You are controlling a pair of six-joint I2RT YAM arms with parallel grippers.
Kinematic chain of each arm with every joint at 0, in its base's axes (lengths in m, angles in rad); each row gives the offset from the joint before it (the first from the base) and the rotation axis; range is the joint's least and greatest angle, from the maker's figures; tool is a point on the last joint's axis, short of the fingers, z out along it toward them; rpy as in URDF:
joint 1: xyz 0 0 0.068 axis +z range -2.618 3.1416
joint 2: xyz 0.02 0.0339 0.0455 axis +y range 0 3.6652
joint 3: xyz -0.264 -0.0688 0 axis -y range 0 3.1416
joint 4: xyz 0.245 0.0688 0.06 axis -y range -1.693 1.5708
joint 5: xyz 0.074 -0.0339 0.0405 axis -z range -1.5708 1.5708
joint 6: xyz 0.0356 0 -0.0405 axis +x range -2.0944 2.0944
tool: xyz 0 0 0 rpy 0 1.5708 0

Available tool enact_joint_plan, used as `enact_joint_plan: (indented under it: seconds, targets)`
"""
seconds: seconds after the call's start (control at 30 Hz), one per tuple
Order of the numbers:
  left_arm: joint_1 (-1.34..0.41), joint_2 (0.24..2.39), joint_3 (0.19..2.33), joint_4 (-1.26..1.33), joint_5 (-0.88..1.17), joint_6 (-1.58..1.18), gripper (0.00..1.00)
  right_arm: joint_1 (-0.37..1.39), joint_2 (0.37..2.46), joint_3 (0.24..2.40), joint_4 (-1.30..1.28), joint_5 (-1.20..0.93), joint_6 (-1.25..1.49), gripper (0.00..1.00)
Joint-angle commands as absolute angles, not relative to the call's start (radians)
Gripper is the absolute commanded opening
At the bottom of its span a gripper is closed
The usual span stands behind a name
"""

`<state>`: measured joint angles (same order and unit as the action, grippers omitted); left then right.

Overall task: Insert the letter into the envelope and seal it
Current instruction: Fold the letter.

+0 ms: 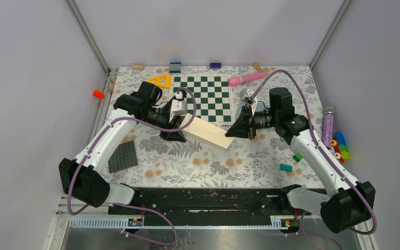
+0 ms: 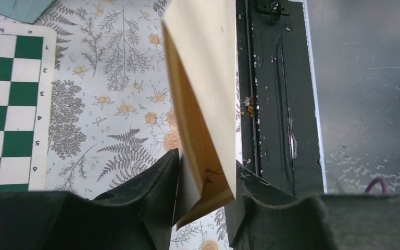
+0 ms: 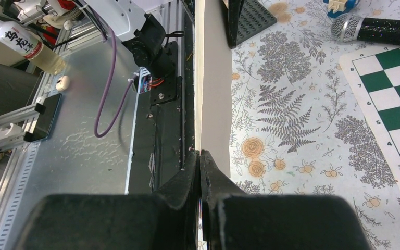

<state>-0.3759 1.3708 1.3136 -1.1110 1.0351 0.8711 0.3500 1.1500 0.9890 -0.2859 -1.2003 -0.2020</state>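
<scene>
The left gripper [image 2: 208, 169] clamps both faces of the folded letter [image 1: 208, 133], which hangs tilted above the flowered table [image 1: 187, 166], just in front of the chessboard. The right gripper [image 3: 200, 155] pinches the letter's other end. The envelope [image 2: 15, 6] lies flat beside the chessboard [image 1: 204, 96], the letter outside it.

The tan paper letter [image 2: 203, 94] is a warm parchment yellow on one face and a paler cream on the other, with a small dark scribble near my black left gripper [image 2: 207, 169]. My right gripper [image 3: 200, 156] is black too. Under us the white tablecloth [image 2: 109, 67] carries grey ferns and small orange blossoms. The square chessboard [image 2: 5, 104] is checkered dark green and white. The teal grey-green paper envelope [image 2: 18, 8] is plain.
</scene>
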Motion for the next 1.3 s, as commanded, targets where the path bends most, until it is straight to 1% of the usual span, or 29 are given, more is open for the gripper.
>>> enact_joint_plan:
  seconds: [0.0,0.07,0.13,0.17,0.23,0.33,0.47,0.53,0.6,0.67,0.7,0.8,0.87,0.93,1.03,1.17,1.27]
  targets:
    - [-0.376,1.313,1.288,-1.020,1.062,0.836,0.36,0.326,1.143,0.989,-0.250,-1.248,-0.185,0.00]
    - [-0.376,1.297,1.277,-1.001,1.058,0.820,0.38,0.313,1.152,0.992,-0.250,-1.255,-0.179,0.00]
    - [-0.376,1.286,1.270,-0.993,1.056,0.817,0.49,0.304,1.160,0.995,-0.250,-1.259,-0.174,0.00]
    - [-0.374,1.278,1.268,-0.986,1.055,0.807,0.52,0.302,1.164,0.995,-0.250,-1.259,-0.174,0.00]
    - [-0.372,1.266,1.259,-0.970,1.058,0.793,0.52,0.301,1.173,0.996,-0.251,-1.258,-0.172,0.00]
    - [-0.370,1.248,1.241,-0.917,1.070,0.747,0.50,0.299,1.195,0.996,-0.250,-1.259,-0.168,0.00]
    - [-0.370,1.234,1.235,-0.890,1.073,0.727,0.40,0.294,1.231,1.008,-0.249,-1.263,-0.152,0.00]
    - [-0.369,1.230,1.229,-0.889,1.073,0.728,0.38,0.284,1.248,1.017,-0.249,-1.271,-0.140,0.00]
    - [-0.370,1.224,1.221,-0.890,1.072,0.729,0.41,0.271,1.255,1.024,-0.248,-1.285,-0.126,0.00]
    - [-0.370,1.222,1.214,-0.889,1.072,0.730,0.50,0.258,1.262,1.019,-0.212,-1.293,-0.080,0.00]
    - [-0.370,1.221,1.211,-0.889,1.073,0.732,0.52,0.249,1.264,1.013,-0.187,-1.297,-0.055,0.00]
    - [-0.370,1.220,1.207,-0.890,1.079,0.734,0.53,0.234,1.267,0.992,-0.106,-1.303,0.021,0.00]
    - [-0.370,1.221,1.210,-0.890,1.081,0.732,0.52,0.227,1.270,0.978,-0.051,-1.305,0.075,0.00]
    - [-0.370,1.223,1.212,-0.890,1.083,0.730,0.48,0.224,1.272,0.968,-0.017,-1.304,0.098,0.00]
    - [-0.370,1.225,1.221,-0.890,1.083,0.723,0.35,0.224,1.271,0.954,0.015,-1.298,0.103,0.00]
    - [-0.370,1.224,1.233,-0.891,1.080,0.714,0.32,0.225,1.277,0.954,0.023,-1.297,0.104,0.00]
    - [-0.370,1.222,1.233,-0.870,1.069,0.692,0.32,0.225,1.283,0.954,0.022,-1.295,0.104,0.00]
